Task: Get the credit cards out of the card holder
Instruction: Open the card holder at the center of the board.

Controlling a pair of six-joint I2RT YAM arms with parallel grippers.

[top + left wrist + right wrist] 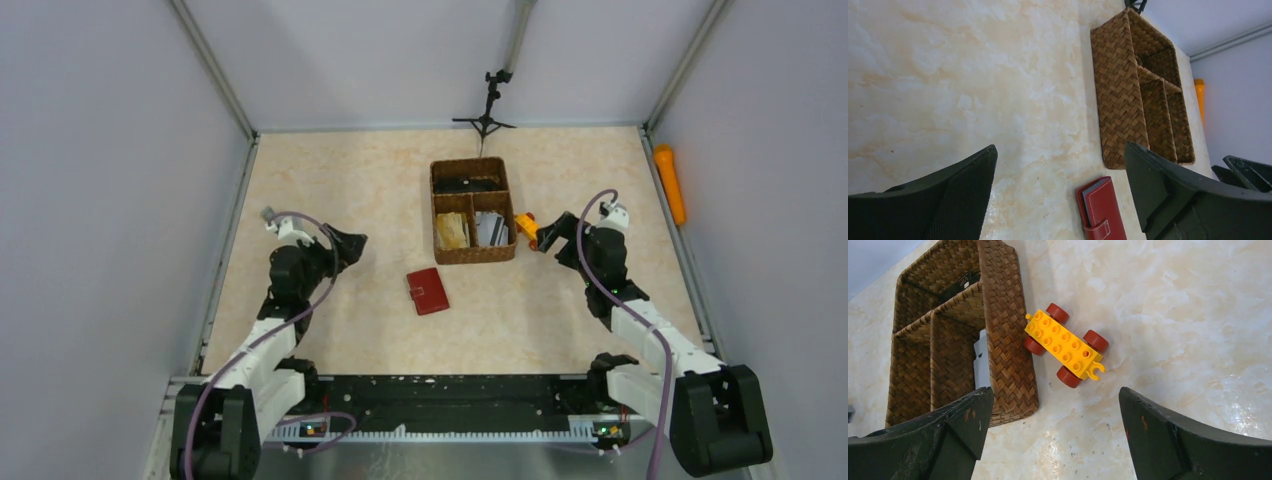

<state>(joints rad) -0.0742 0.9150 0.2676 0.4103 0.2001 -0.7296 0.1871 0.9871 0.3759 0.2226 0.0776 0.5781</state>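
Note:
The dark red card holder (428, 291) lies shut on the table, just in front of the brown woven basket. In the left wrist view (1101, 209) a bluish card edge shows inside it and its snap tab is closed. Silver-grey cards (490, 228) and tan cards (453, 232) lie in the basket's two front compartments. A grey card edge (981, 360) shows in the right wrist view. My left gripper (352, 246) is open and empty, left of the holder. My right gripper (543, 238) is open and empty, beside the basket's right side.
The brown woven basket (439, 214) has three compartments, with a dark item (468, 185) in the back one. A yellow toy brick car with red wheels (1064, 345) lies against its right side. An orange cylinder (669, 181) lies by the right wall. A small black stand (487, 112) is at the back.

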